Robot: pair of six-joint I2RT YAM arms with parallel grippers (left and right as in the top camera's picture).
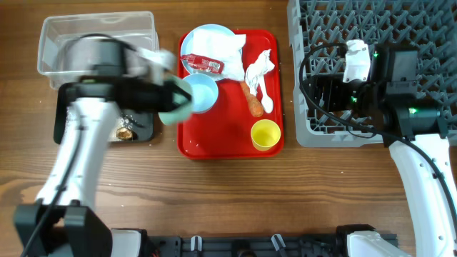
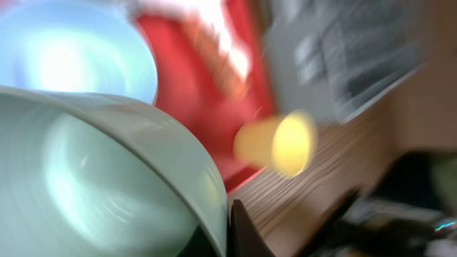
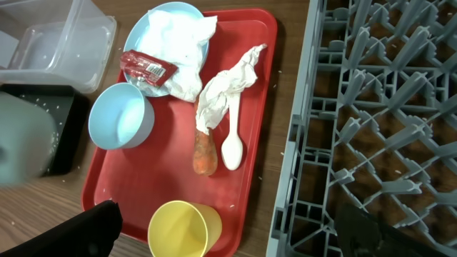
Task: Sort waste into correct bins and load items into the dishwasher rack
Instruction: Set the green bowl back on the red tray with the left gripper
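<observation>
My left gripper [image 1: 166, 96] is shut on the rim of the mint-green bowl [image 1: 178, 108], held between the black bin [image 1: 143, 130] and the red tray's left edge; the left wrist view [image 2: 227, 232] shows the bowl [image 2: 107, 178] blurred. On the tray are a pale blue bowl [image 1: 203, 91], a pale blue plate [image 1: 207, 34] bearing a napkin and the red wrapper [image 1: 203, 65], an orange carrot [image 1: 252, 101], a second napkin [image 1: 258, 66], the white spoon [image 3: 232, 146] and the yellow cup [image 1: 265, 134]. My right gripper [image 3: 232, 232] is open and empty over the grey rack's [image 1: 400, 28] left part.
The clear bin [image 1: 96, 39] stands at the back left, with the black bin in front of it holding a brown lump [image 1: 126, 132]. The red tray [image 1: 221, 139] lies between the bins and the rack. Bare wood runs along the front.
</observation>
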